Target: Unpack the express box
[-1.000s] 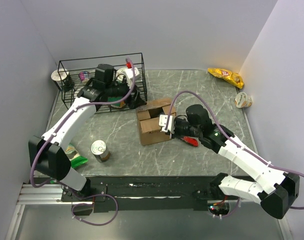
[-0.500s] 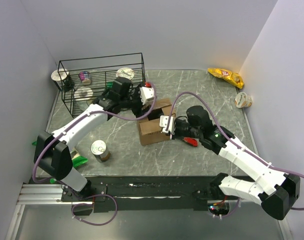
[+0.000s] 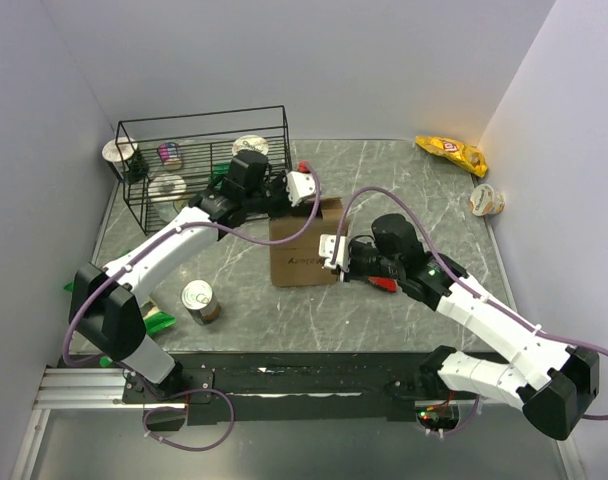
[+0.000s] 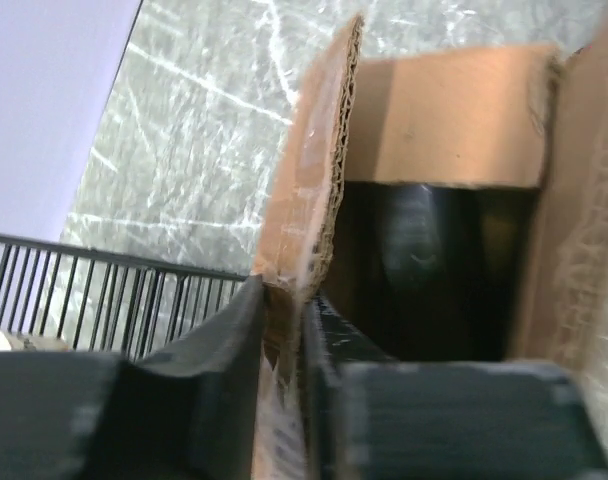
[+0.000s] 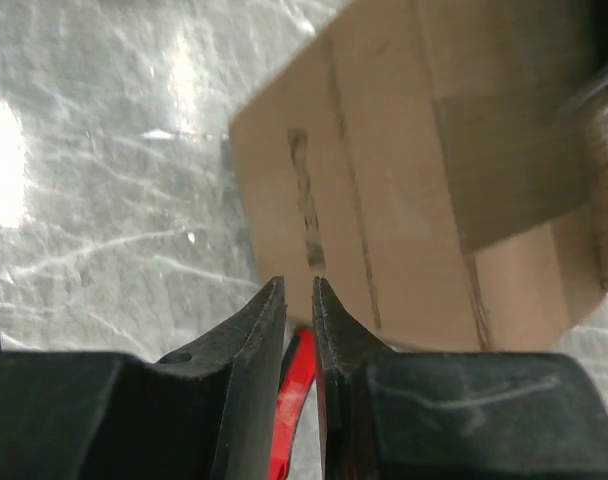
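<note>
The express box [image 3: 300,252], a brown cardboard carton, sits mid-table with a printed side facing up. My left gripper [image 3: 307,203] is at its far top edge. In the left wrist view that gripper [image 4: 282,295] is shut on the edge of a cardboard flap [image 4: 309,170]. Something dark [image 4: 424,250] shows inside the open box. My right gripper [image 3: 327,258] is at the box's right side. In the right wrist view it [image 5: 299,283] is shut with nothing between its fingers, and its tips are close to the box wall [image 5: 404,180].
A black wire basket [image 3: 134,195] at the back left holds cans and cups. A tin can [image 3: 199,300] stands near the front left, with a green packet [image 3: 156,322] beside it. A yellow snack bag [image 3: 451,152] and a small cup [image 3: 486,200] lie at the right wall.
My left arm moved a little at the box and shut on its flap. The box tipped so that a printed side faces up. The right arm barely moved.
</note>
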